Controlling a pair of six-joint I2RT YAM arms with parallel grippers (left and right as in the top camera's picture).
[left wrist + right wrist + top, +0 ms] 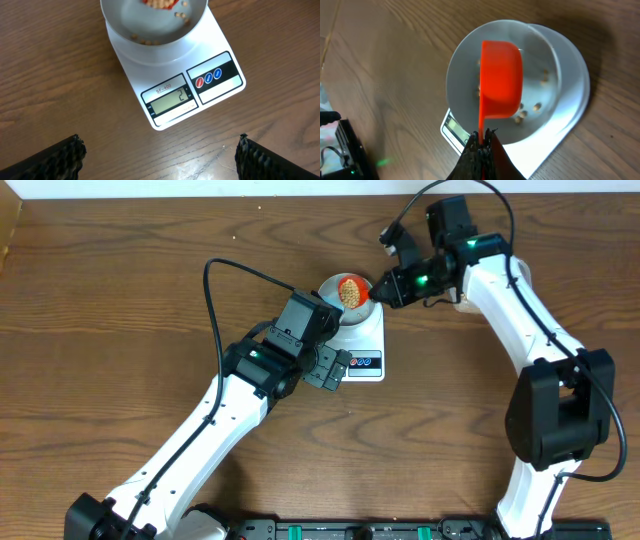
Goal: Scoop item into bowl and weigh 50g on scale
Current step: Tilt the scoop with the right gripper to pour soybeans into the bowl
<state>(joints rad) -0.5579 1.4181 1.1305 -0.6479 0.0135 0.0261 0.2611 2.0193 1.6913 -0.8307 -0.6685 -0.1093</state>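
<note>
The scale lies mid-bench, its display end toward the robot. The bowl sits on the scale's far end. The scoop hangs over the bowl, its handle pinched in the right gripper, which comes in from the right. Beans lie in the bowl's bottom and in the scoop. The left gripper hovers just before the display end, jaws spread wide

left gripper spread wide, right gripper pinched closed

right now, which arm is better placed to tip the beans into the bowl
Right: the right gripper is shut on the scoop over the bowl. The left gripper is open and empty by the scale.
</note>
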